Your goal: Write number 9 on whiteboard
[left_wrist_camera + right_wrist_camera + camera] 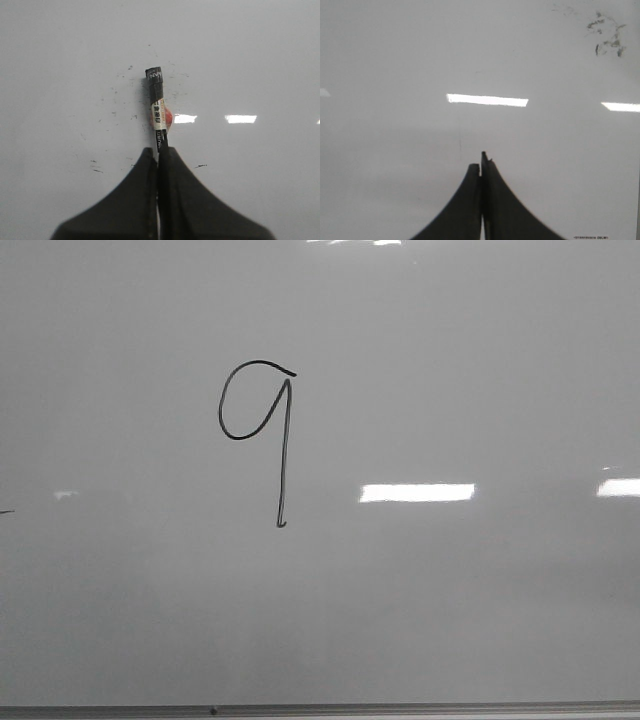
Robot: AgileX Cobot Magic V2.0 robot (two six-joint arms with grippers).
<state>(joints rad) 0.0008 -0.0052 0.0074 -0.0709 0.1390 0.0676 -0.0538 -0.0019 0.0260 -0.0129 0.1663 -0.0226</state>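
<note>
A thin black number 9 (281,445) is drawn on the whiteboard (450,610), with a rounded loop and a long tail ending in a small hook. Neither gripper shows in the front view. In the left wrist view my left gripper (160,152) is shut and empty, and beyond its tips is a black marker (157,107) with a white and red label; the marker rests on the board (260,60). In the right wrist view my right gripper (481,162) is shut and empty over the bare board (395,60).
A grey metal edge strip (320,709) runs along the board's near edge. A small dark stray dash (6,510) sits at the far left. Ink specks (95,167) and smudges (607,35) mark the board. Bright rectangular light reflections (417,492) lie on it.
</note>
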